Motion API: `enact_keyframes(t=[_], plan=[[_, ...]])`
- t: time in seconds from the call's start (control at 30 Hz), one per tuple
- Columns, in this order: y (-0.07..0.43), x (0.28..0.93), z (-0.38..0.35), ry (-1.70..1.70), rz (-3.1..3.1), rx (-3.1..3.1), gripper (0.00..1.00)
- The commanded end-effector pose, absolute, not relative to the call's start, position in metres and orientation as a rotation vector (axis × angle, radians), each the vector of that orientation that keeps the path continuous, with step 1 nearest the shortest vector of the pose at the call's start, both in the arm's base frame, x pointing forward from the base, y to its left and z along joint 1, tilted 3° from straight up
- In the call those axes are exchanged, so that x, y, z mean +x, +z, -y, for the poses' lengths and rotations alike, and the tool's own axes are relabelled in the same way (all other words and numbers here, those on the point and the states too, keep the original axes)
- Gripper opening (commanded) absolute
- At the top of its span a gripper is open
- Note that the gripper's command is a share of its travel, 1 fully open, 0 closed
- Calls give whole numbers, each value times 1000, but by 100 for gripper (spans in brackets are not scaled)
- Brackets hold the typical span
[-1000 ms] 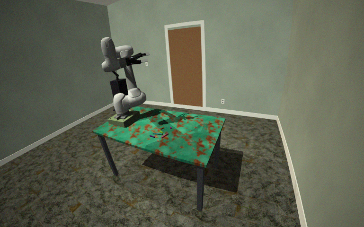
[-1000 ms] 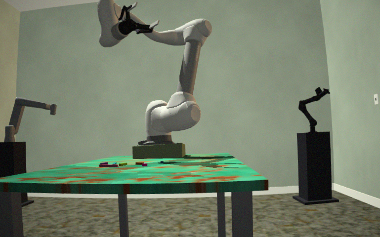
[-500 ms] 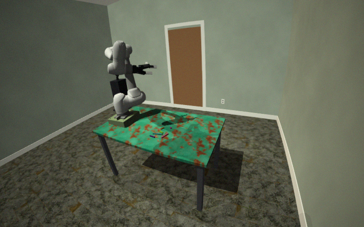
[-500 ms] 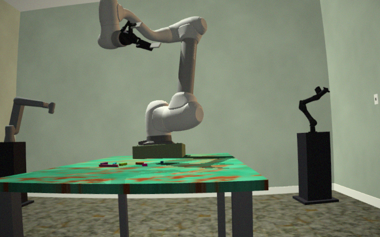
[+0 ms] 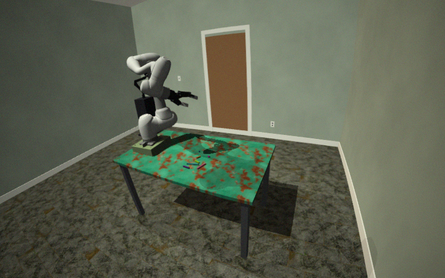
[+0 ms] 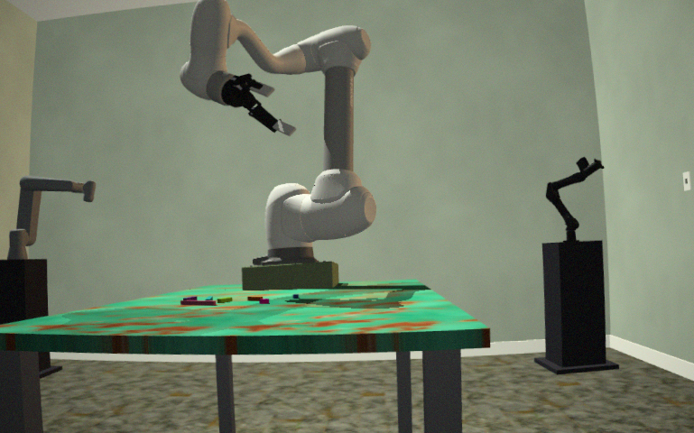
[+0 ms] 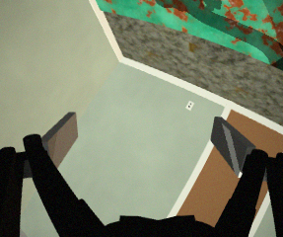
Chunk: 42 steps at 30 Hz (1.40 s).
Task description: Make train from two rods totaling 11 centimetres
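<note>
Several small rods lie scattered on the green and rust table, none touching end to end as far as I can tell. In the exterior view I see a long pink rod, a purple rod, a turquoise rod, a lime rod, an orange rod, a short magenta rod and a tiny blue rod. My gripper is open and empty, high above the table and far from the rods; it also shows in the top view. The wrist view shows the open fingers and no rods.
The arm's base block stands on the table's back edge. Two other small arms on black pedestals stand off the table. A brown door is in the far wall.
</note>
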<state>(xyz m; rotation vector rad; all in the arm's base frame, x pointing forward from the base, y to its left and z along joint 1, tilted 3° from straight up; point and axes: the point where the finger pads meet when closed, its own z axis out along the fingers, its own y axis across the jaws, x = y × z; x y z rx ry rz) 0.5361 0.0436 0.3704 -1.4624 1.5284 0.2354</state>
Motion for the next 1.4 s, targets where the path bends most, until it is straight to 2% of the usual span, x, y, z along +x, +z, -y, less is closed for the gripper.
enact_keyframes(t=[0.0, 0.13, 0.2, 0.23, 0.7, 0.77, 0.8, 1.37], plan=[[327, 534, -47, 222, -1540, -1592, 100], [290, 529, -48, 212, -1533, -1716, 100], [290, 529, -48, 212, -1533, -1716, 100], [264, 524, -48, 204, -1519, -1812, 100], [149, 499, -38, 164, -1323, -2313, 100], [149, 499, -38, 164, -1323, -2313, 100], [128, 494, -35, 155, -1252, -2420, 100], [35, 480, -16, 108, -681, -2934, 100]])
